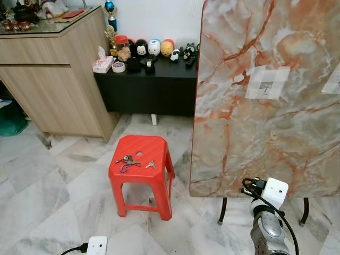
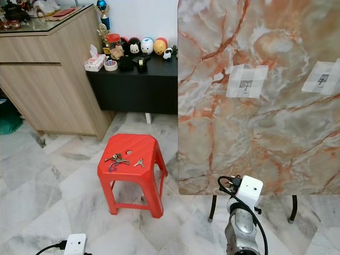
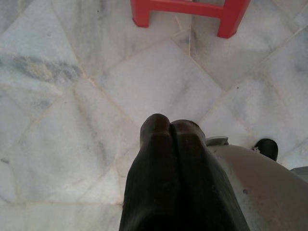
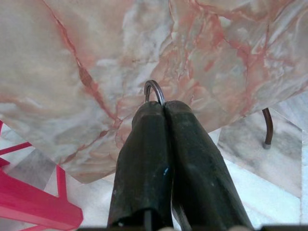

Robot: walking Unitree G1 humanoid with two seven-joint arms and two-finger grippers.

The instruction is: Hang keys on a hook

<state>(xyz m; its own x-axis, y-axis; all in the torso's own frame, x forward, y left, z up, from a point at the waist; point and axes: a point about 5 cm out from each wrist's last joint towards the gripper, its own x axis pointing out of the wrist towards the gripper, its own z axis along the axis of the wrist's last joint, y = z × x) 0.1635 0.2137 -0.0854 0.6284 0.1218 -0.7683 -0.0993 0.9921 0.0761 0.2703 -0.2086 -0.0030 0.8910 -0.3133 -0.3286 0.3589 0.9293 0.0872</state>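
Already got a key ring (image 4: 154,91) pinched between the right gripper (image 4: 163,108) fingers, metal loop poking out past the closed tips, aimed at the upended marble tabletop (image 1: 265,106). Left gripper (image 3: 169,126) clamped shut on nothing, hanging low over the floor near the legs of the red plastic stool (image 1: 142,159). So pickup looks done, hanging not yet: two small hooks on taped white patches up on the slab, one (image 2: 246,84) nearer the middle, one (image 2: 322,79) toward the right edge, both bare. Still need to raise the arm well up and slip the ring over a hook. More keys, a bunch (image 1: 127,161) plus a single one (image 1: 151,164), lying on the stool seat, so maybe more rounds to go. Room-wise: grey-veined marble floor tiles (image 1: 53,180), wooden cabinet (image 1: 53,79) on the left, black low bench (image 1: 149,87) along the wall with round cartoon figurines (image 1: 154,48), a tissue box (image 1: 102,64) and a tape roll (image 1: 119,67).
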